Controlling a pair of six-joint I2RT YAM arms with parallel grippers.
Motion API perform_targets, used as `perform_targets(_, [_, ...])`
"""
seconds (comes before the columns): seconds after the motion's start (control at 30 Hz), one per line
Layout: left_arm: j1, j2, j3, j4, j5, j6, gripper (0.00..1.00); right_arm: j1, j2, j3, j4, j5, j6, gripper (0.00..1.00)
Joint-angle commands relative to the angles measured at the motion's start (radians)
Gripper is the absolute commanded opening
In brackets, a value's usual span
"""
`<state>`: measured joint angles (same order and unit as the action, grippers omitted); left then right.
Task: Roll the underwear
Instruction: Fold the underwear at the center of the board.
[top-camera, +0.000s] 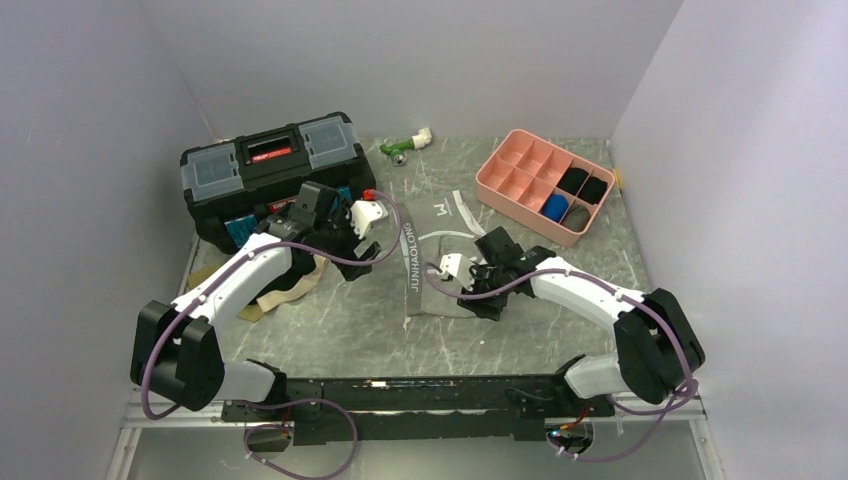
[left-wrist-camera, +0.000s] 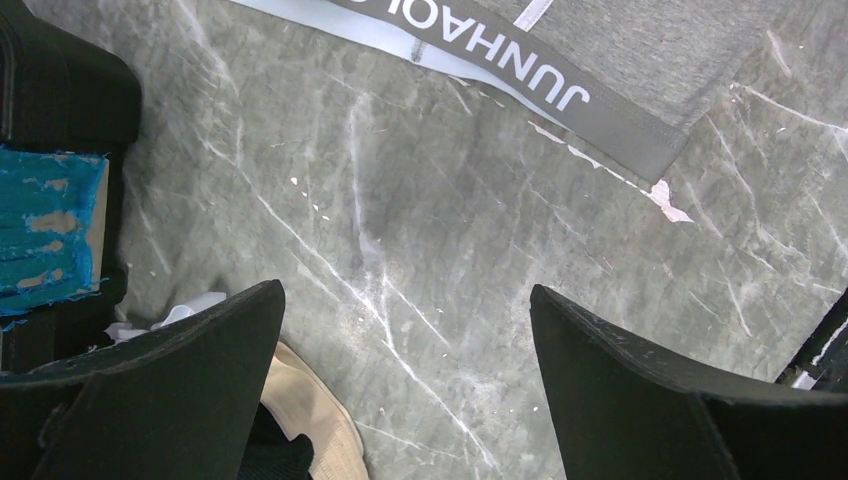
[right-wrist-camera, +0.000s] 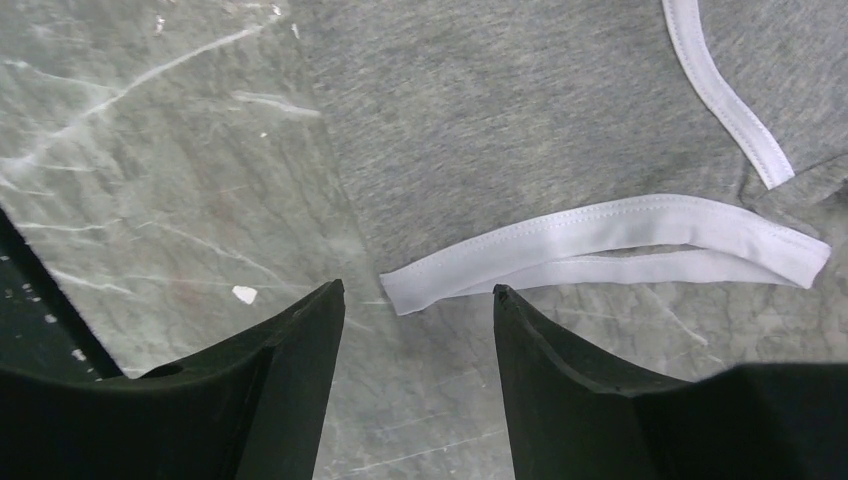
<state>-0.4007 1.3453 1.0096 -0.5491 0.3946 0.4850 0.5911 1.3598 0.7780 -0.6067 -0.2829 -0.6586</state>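
A grey brief (top-camera: 445, 250) lies flat at mid-table, its grey waistband (top-camera: 413, 268) with white lettering on the left side. My right gripper (top-camera: 478, 290) is open and empty at the brief's near right edge. In the right wrist view its jaws (right-wrist-camera: 420, 295) stand just short of the white leg hem (right-wrist-camera: 600, 235) of the grey cloth (right-wrist-camera: 500, 120). My left gripper (top-camera: 348, 243) is open and empty over bare table (left-wrist-camera: 405, 295), left of the waistband (left-wrist-camera: 520, 70). A tan and black heap of underwear (top-camera: 290, 285) lies under the left arm; tan cloth (left-wrist-camera: 315, 425) shows by the left finger.
A black toolbox (top-camera: 270, 170) stands at the back left, close behind the left gripper. A pink compartment tray (top-camera: 522, 212) at the back right holds black and blue rolls. A green and white object (top-camera: 405, 147) lies by the back wall. Walls close in on both sides.
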Motion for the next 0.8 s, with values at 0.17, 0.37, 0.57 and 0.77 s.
perform_targets(0.17, [0.0,-0.03,0.002,-0.002,-0.003,0.014,0.99,0.032,0.023,-0.026,0.081,0.105,-0.05,0.56])
perform_targets(0.37, [0.001,-0.027,-0.001,-0.002,-0.011,0.021,0.99,0.042,-0.01,-0.038,0.052,0.108,-0.05,0.56])
perform_targets(0.57, [0.001,-0.025,-0.006,0.005,-0.012,0.021,0.99,0.052,-0.016,-0.057,0.058,0.107,-0.044,0.57])
perform_targets(0.77, [0.0,-0.023,-0.032,0.032,-0.001,0.034,0.98,0.059,0.045,-0.066,0.093,0.131,-0.032,0.53])
